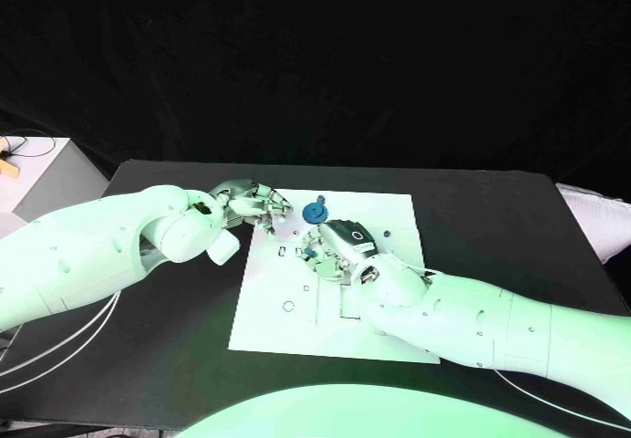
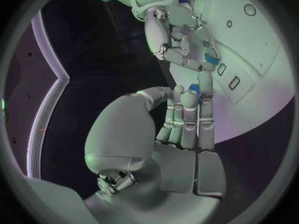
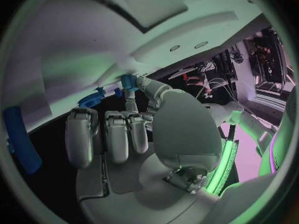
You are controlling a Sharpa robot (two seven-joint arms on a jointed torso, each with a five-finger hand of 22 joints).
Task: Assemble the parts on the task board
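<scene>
A black table (image 1: 512, 219) carries the white task board (image 1: 381, 319) at its middle, both robot hands working at the board's far end. The right hand (image 1: 345, 245) hovers over the board's upper middle, its fingers curled down together; in the right wrist view its fingertips (image 3: 129, 87) pinch a small blue part (image 3: 127, 80). The left hand (image 1: 250, 206) sits at the board's far left corner, fingers drawn in close; the left wrist view shows a blue piece (image 2: 194, 88) at its fingertips (image 2: 187, 97), though whether it grips it cannot be told. A blue gear (image 1: 315, 213) lies on the board between the two hands, near the far edge.
</scene>
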